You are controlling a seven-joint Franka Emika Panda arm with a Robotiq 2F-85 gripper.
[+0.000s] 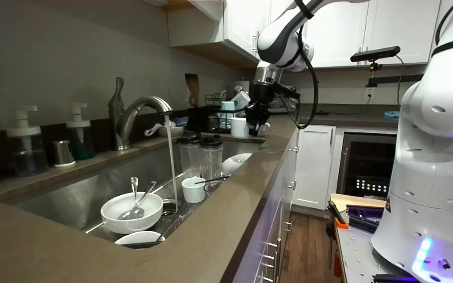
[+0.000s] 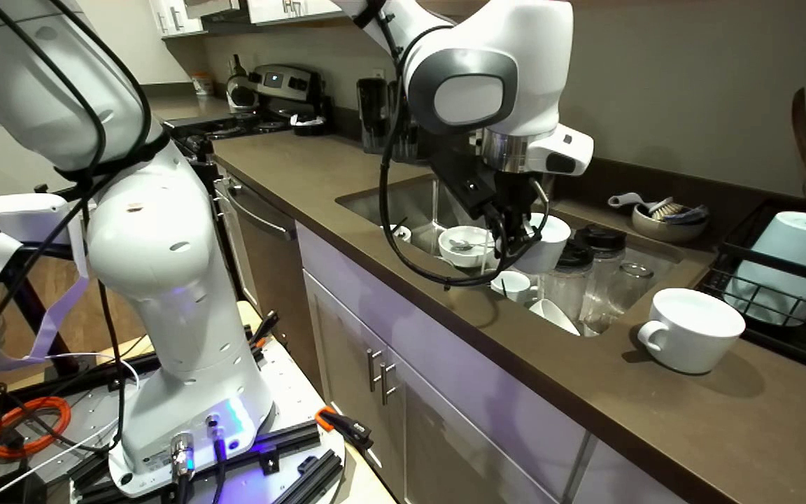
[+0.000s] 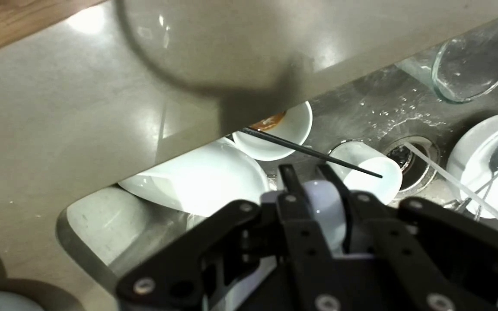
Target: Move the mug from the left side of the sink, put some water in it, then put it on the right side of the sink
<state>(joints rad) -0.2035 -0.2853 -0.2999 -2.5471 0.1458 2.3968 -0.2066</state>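
The jaws are clamped on a glossy white ceramic mug, held roughly upright above the stainless-steel sink, near two tall clear black-lidded containers in it. Whether the mug is filled cannot be made out. The step looks to be the carry to the grey-brown tabletop right of the sink. Keep the rim level, pass well over the sink's edge, settle it apart from the wide white ceramic mug there, and loosen only once the base sits flat.
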